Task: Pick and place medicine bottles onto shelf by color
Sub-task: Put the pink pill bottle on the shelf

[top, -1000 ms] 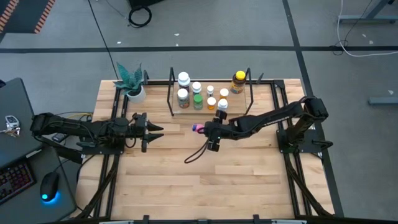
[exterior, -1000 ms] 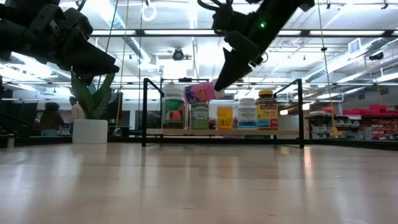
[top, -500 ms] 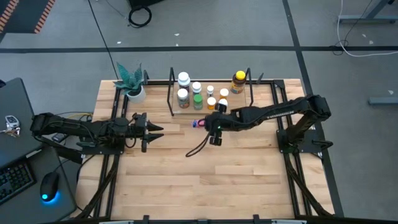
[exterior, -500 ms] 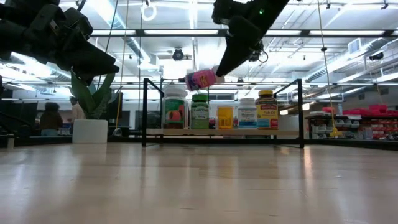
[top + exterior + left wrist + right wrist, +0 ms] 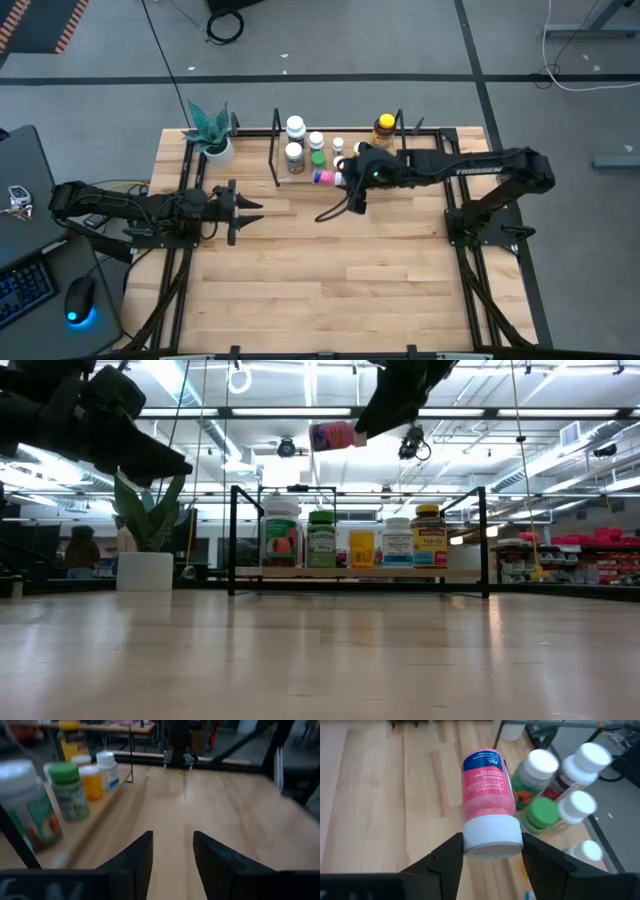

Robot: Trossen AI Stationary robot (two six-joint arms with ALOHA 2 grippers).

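Right gripper [image 5: 492,851] is clamping the white cap of a pink bottle [image 5: 487,782], fingers pressing on either side of the cap, bottle lying sideways with its base pointing away from the wrist. In the low view the pink bottle [image 5: 333,435] is hanging high in the air, above the top rail of the shelf [image 5: 359,573], tilted close to horizontal. From above, the pink bottle [image 5: 324,177] is sitting over the front edge of the shelf [image 5: 276,160], toward its left half.

Directly past the held bottle, in the right wrist view: a green-capped bottle [image 5: 541,814] and several white-capped bottles [image 5: 541,762] are standing upright on the shelf. In the low view the row is reading, left to right: a large white-capped bottle with a fruit label [image 5: 280,538], the green-capped bottle [image 5: 321,539], a small orange bottle [image 5: 361,547], a white bottle [image 5: 397,542], and an amber bottle with a yellow cap [image 5: 430,536]. All are standing below the held bottle, not touching it.

Left gripper [image 5: 246,207] is waiting over the table's left side, well apart from the shelf, fingers standing slightly apart with nothing between them. A white pot with a green plant [image 5: 213,136] is sitting at the table's far-left corner, beside the shelf's left post.
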